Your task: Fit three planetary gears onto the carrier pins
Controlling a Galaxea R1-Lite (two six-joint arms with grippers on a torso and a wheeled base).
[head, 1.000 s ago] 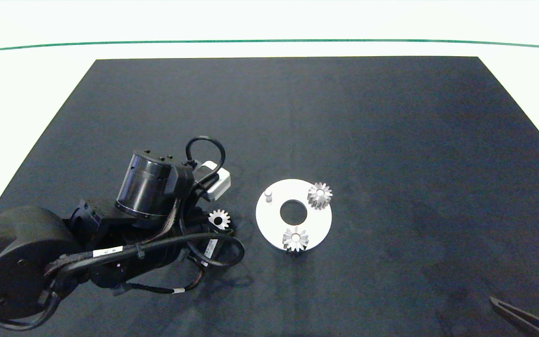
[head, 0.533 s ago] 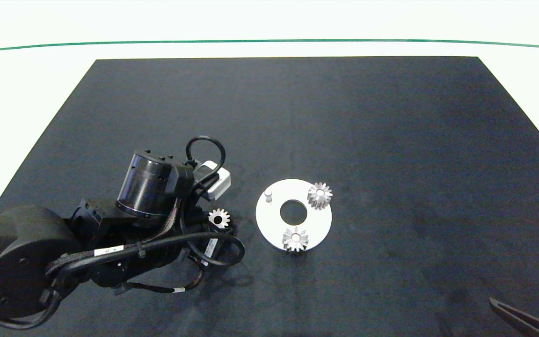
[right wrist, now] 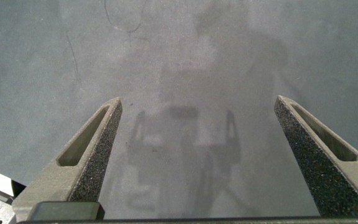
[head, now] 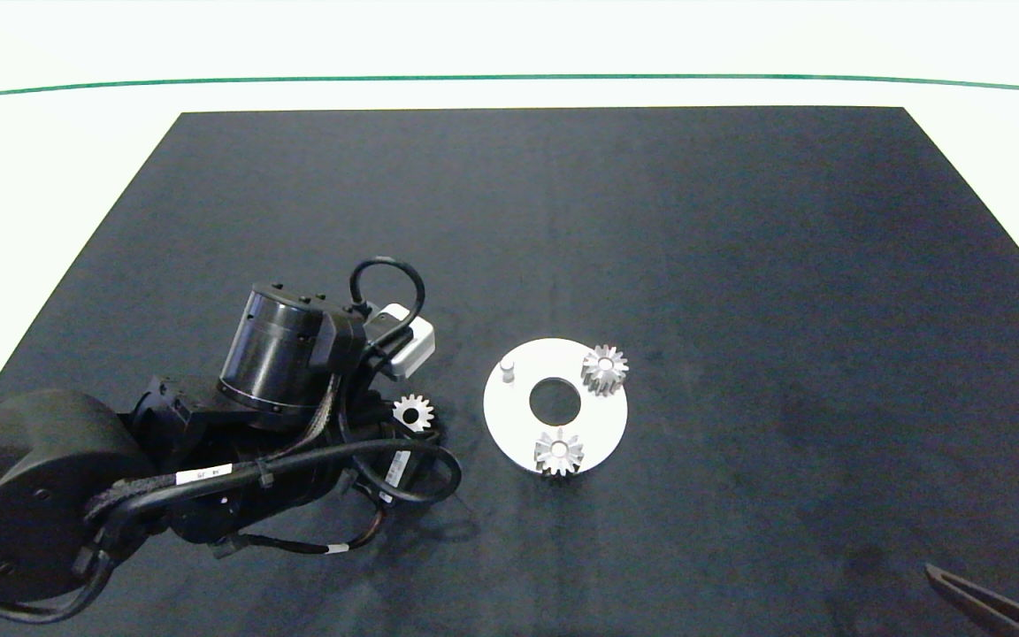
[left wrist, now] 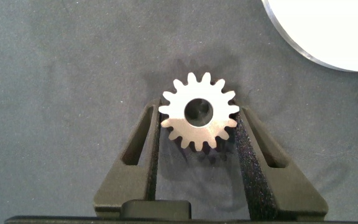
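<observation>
Gripping third gear (left wrist: 198,119) between left gripper (left wrist: 197,134) pads, just beside white disc (head: 602,416); right gripper (right wrist: 197,121) idling agape.

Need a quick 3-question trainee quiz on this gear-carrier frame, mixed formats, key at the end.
1. True or false: all three planetary gears sit on carrier pins of the white disc.
2. Which pincer grips the loose gear? A) left pincer B) right pincer C) neither
3. Fill in: the bare pin stands on the side of the disc nearest the ____ arm.

Key:
1. False; two gears are seated.
2. A; the right pincer hangs open over bare mat.
3. Left.
</observation>
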